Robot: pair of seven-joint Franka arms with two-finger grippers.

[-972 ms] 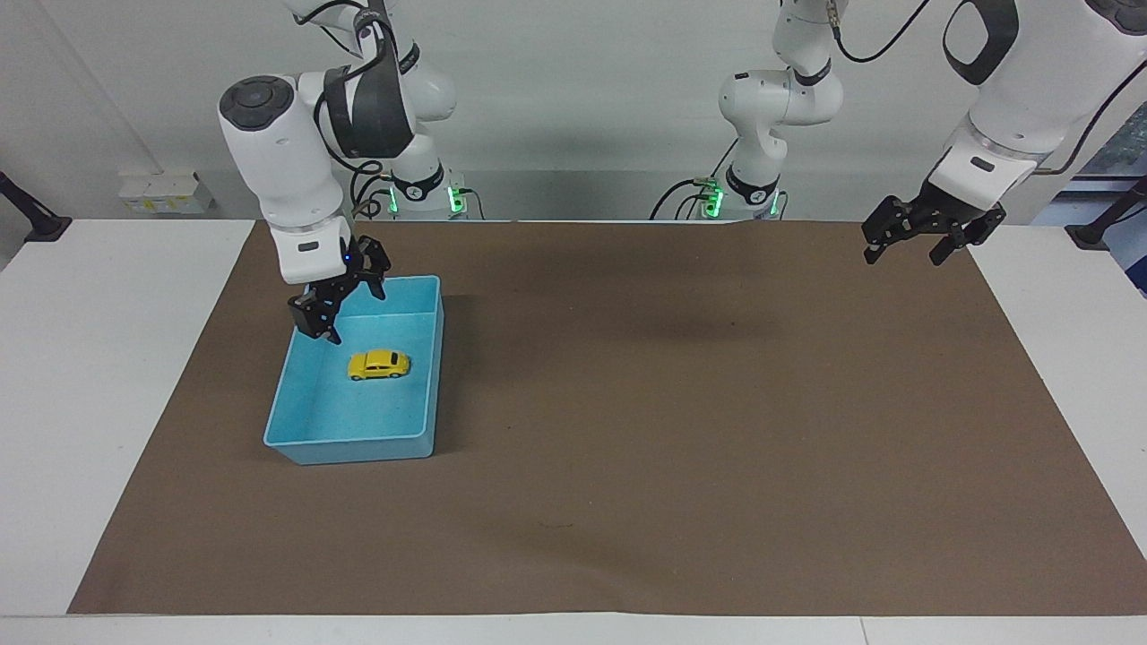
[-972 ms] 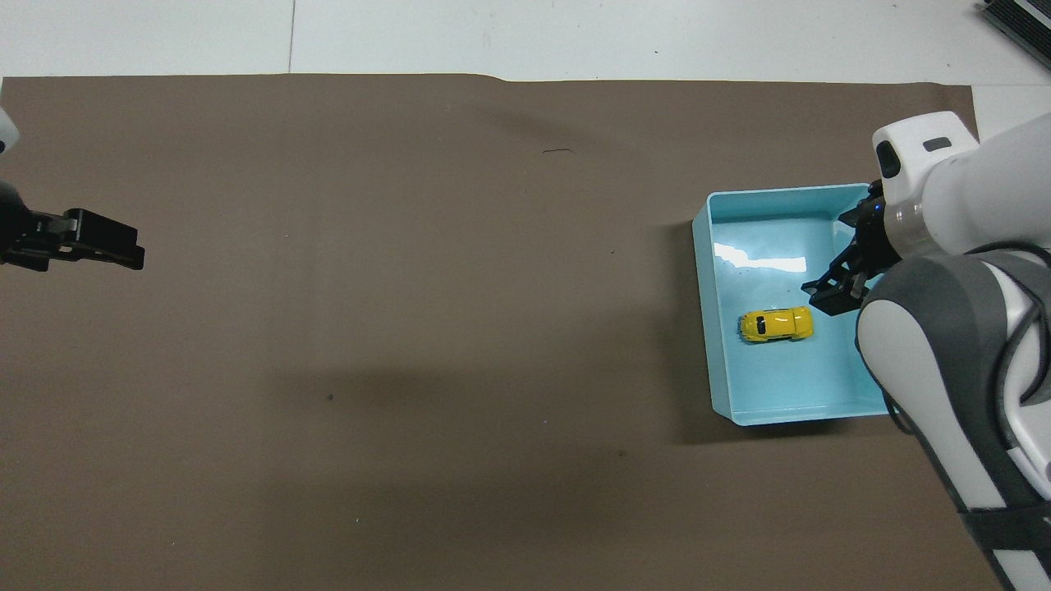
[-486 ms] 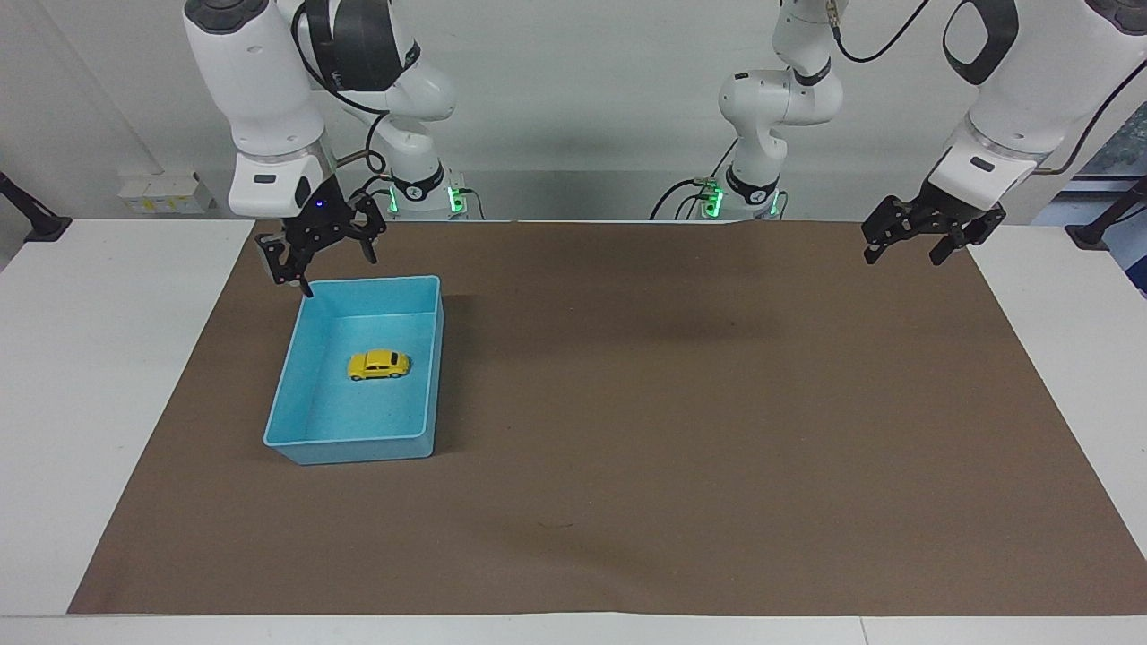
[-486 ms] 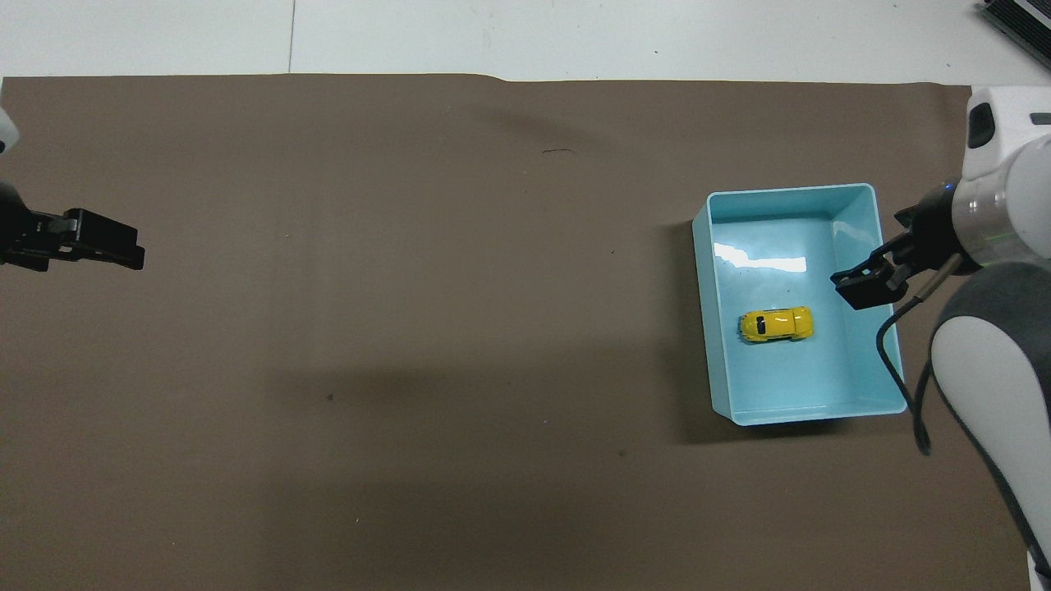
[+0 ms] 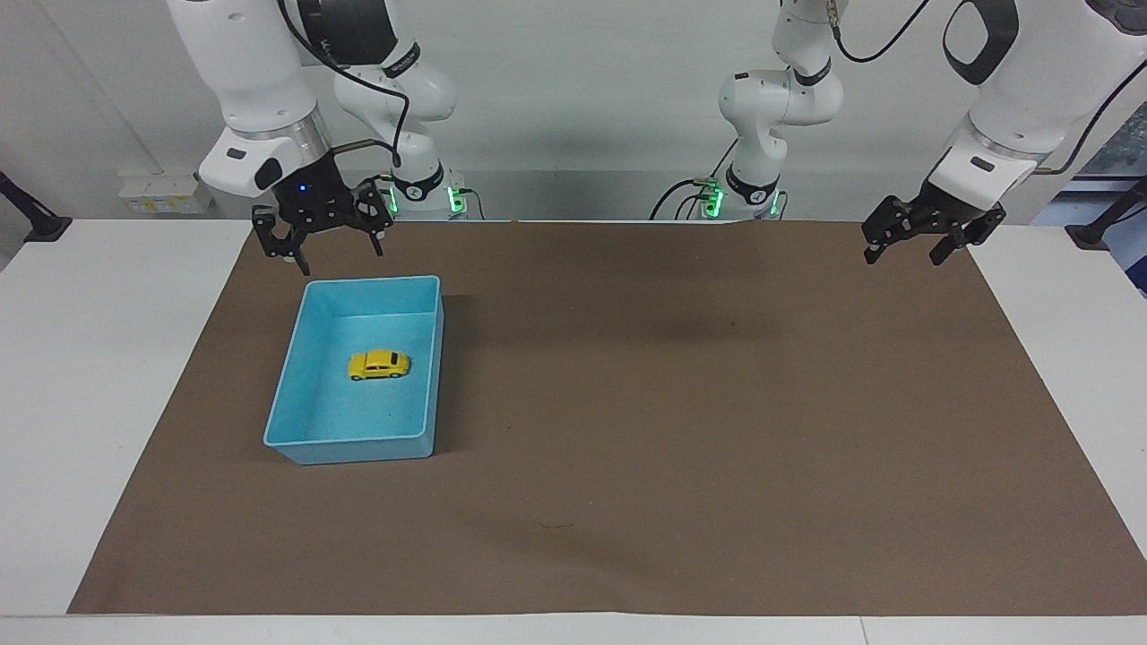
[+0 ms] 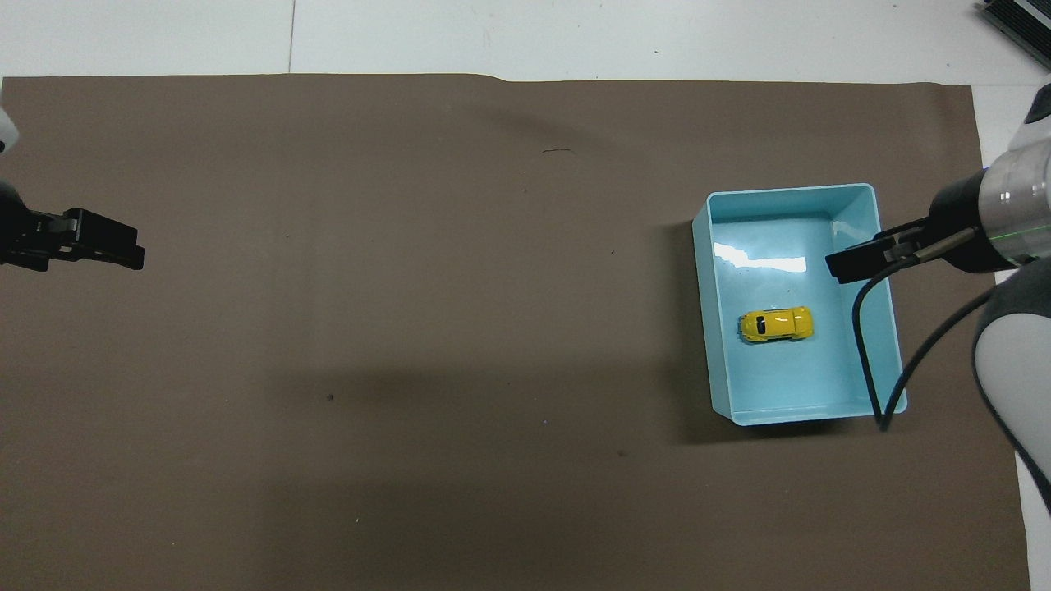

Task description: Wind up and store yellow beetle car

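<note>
The yellow beetle car point(image 5: 379, 364) point(image 6: 776, 323) rests on its wheels on the floor of the light blue bin point(image 5: 358, 448) point(image 6: 788, 190), with nothing touching it. My right gripper point(image 5: 327, 255) point(image 6: 850, 264) hangs open and empty, high over the bin's rim on the right arm's side and well clear of the car. My left gripper point(image 5: 903, 258) point(image 6: 123, 254) waits open and empty over the mat's edge at the left arm's end of the table.
A brown mat point(image 5: 681, 430) covers most of the white table point(image 5: 90, 376). The bin stands on it toward the right arm's end. A black cable point(image 6: 862, 353) from the right wrist dangles over the bin's wall.
The right gripper has lifted higher above the bin and drawn back, turning as it rose. The car stays where it lay in the bin. The left arm has not moved.
</note>
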